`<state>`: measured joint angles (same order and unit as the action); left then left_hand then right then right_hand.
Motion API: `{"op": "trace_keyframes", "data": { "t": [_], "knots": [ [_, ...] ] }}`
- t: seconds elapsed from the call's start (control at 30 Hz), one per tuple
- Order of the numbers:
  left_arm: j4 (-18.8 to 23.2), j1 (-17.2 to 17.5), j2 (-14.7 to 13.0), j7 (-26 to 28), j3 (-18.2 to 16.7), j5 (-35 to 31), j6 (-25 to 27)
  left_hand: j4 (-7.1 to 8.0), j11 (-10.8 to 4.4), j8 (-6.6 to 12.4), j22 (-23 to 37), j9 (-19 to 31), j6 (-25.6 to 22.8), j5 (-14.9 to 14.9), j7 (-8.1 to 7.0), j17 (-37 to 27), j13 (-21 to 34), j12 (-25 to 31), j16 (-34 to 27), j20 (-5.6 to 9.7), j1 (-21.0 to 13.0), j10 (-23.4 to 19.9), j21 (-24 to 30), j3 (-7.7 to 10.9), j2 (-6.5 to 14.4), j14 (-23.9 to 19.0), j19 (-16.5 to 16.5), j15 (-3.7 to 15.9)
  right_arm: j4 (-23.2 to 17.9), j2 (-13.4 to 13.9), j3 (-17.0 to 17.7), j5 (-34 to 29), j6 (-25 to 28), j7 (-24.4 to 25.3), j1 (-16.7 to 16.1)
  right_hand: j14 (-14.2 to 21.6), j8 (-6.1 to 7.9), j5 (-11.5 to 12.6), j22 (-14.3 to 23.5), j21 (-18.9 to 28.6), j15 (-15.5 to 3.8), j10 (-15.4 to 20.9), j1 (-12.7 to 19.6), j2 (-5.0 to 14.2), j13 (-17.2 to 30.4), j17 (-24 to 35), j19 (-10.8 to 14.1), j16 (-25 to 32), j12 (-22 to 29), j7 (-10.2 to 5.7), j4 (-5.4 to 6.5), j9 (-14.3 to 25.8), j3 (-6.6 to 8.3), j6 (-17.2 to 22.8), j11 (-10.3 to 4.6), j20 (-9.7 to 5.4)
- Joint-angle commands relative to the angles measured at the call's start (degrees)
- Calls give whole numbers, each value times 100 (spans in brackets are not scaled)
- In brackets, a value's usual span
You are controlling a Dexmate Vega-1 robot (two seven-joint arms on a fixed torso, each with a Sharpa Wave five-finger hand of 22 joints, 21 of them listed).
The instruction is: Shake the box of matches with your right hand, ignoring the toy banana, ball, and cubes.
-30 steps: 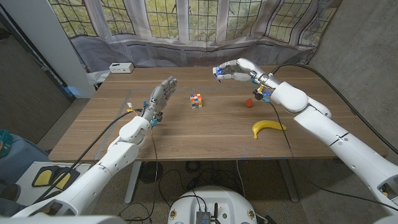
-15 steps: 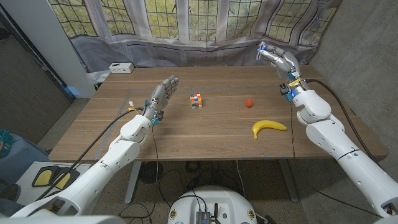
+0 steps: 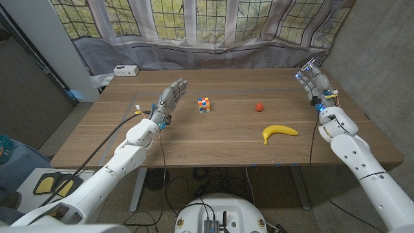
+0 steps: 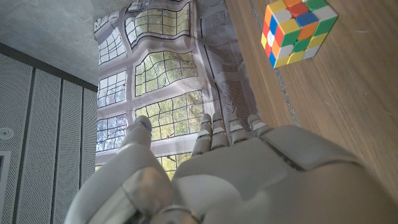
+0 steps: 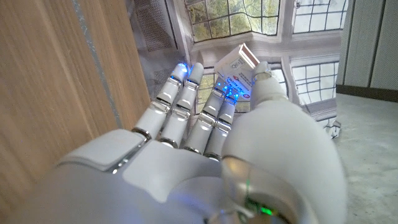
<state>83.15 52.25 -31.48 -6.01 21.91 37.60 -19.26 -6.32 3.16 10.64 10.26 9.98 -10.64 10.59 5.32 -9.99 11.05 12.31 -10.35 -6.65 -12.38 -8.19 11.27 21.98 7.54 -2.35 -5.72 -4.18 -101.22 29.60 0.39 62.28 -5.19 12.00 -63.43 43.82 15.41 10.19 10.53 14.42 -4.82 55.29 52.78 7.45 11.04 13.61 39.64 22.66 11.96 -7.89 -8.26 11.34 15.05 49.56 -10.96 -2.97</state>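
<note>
My right hand is raised over the table's far right corner and grips the white matchbox, whose printed face pokes out above the fingers in the right wrist view. In the head view the box is mostly hidden inside the hand. My left hand points level, away from me, with fingers apart over the left half of the table, holding nothing; the left wrist view shows its palm side.
A colour cube sits mid-table just right of my left hand. A small red ball lies further right, and a yellow toy banana nearer the front. A white box sits at the far left corner.
My right hand has swung with the matchbox from above the table's far middle out to the far right corner. The left hand stayed put.
</note>
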Motion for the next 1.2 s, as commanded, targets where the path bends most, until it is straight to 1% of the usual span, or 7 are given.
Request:
{"op": "trace_keyframes", "data": {
  "t": [0.03, 0.23, 0.6, 0.67, 0.93, 1.13, 1.2],
  "knots": [
    [92, 44, -32, 70, -1, -21, 50, -1, -34, 0, 19, 21, -29, -10, -12, -18, 23, -16, -26, -76, -30, -14, 16, 56, -55, 19, 0, -5, 445, -9, -227, -20, -480, -1085, 155, -20, -17, 27, 18, 13, -348, 18, 125, 176, 18, 23, 1, -15, 19, -273, 43, 25, 78, 487, -31, -56],
    [109, 81, -32, 102, -14, -17, 37, -1, -34, -1, 20, 21, -27, -10, -12, -18, 23, -18, -27, -78, -28, -10, 17, 62, -56, 15, -1, -4, 388, 220, -535, -898, -975, -1310, 279, -43, -15, 28, 19, 7, -344, 5, 139, 174, 18, 43, -15, -16, 13, -265, 32, 26, 78, 507, -9, -56],
    [115, 107, -25, 112, -24, -21, -9, -2, -46, -1, 20, 21, -25, -10, -7, -18, 23, -19, -27, -72, -24, -7, 18, 72, -58, 17, -1, -5, -75, 725, -1042, -2504, -1403, -1153, 503, -85, -11, 23, 20, 0, -313, 18, 144, 154, 19, 70, -37, -24, 17, -233, 22, 28, 65, 553, -13, -16],
    [120, 114, -25, 118, -25, -28, -19, -2, -39, -1, 20, 21, -26, -10, -4, -18, 23, -18, -27, -71, -23, -9, 19, 74, -59, 17, -1, -4, -180, 809, -1132, -2745, -1402, -1131, 565, -96, -20, 22, 21, -2, -297, 30, 146, 152, 21, 70, -44, -37, 21, -227, 20, 28, 67, 551, 57, -6],
    [186, 179, -53, 152, -62, -23, -49, -3, -42, -1, 20, 21, -24, -10, -9, -18, 23, -19, -27, -77, -20, -7, 19, 79, -61, 16, -1, -2, -503, 1117, -1485, -3787, -1323, -1057, 881, -150, -29, 22, 21, -21, -276, -1, 184, 137, 21, 99, -95, -42, 6, -221, -9, 30, 63, 562, -16, 24],
    [252, 249, -90, 198, -104, -20, -67, -4, -35, -1, 20, 21, -24, -10, -12, -18, 23, -18, -27, -77, -17, -9, 20, 82, -64, 18, -1, -4, -1015, 1385, -1822, -5635, -815, -439, 1093, -196, -39, 20, 21, -38, -250, -10, 198, 125, 22, 117, -140, -49, 2, -212, -19, 31, 53, 559, -26, 45],
    [261, 257, -94, 203, -108, -20, -66, -4, -36, 0, 20, 21, -26, -10, -11, -18, 23, -19, -27, -77, -16, -8, 20, 84, -65, 18, 0, -6, -1080, 1398, -1883, -5886, -728, -380, 1129, -197, -38, 19, 21, -39, -260, -11, 199, 125, 23, 123, -142, -46, 2, -221, -19, 31, 50, 571, -17, 49]
  ]
}}
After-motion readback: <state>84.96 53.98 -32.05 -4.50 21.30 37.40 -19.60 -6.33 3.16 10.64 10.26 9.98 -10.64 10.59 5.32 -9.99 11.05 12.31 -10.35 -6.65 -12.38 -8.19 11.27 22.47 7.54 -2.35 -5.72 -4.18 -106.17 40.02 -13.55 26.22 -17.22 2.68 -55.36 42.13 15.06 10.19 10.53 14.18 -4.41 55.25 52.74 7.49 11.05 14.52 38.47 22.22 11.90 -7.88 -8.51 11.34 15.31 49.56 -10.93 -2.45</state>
